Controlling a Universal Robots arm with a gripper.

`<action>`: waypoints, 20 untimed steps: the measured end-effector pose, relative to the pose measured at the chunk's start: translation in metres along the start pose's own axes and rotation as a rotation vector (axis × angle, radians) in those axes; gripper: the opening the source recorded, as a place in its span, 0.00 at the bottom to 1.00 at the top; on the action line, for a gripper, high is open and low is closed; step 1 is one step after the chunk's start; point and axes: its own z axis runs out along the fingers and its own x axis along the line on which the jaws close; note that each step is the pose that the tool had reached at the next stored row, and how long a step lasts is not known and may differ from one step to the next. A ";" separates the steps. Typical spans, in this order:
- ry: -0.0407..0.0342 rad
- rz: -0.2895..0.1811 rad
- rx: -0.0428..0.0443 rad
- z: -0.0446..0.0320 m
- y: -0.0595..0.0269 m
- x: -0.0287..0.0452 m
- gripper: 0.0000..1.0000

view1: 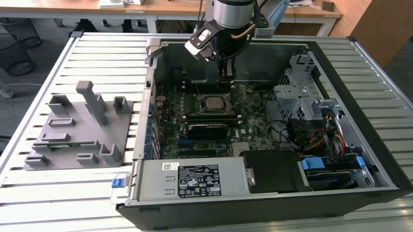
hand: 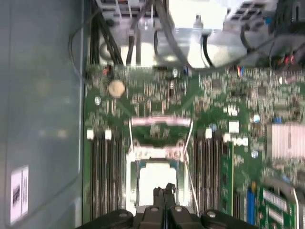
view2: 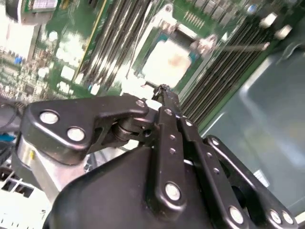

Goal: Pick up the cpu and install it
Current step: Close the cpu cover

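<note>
Exterior view, L to R: grey fixture [view1: 71, 130] on worktop [view1: 65, 203], then open case [view1: 271, 208]. Cpu [view1: 212, 102] lies seated mid-mobo [view1: 248, 121]. Gripper [view1: 227, 75] hovers at cpu's 12 o'clock, pinched narrow, holding nothing. I'd confirm the chip sits flat, edges square.

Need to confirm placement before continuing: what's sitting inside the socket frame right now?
The cpu, pale metal top up, lies inside the socket frame, with the shut gripper above it. Whatever is beneath the cpu is covered.
</note>
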 end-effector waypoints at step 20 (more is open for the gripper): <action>0.0126 0.000 0.0156 -0.0020 0.0507 0.0005 0.11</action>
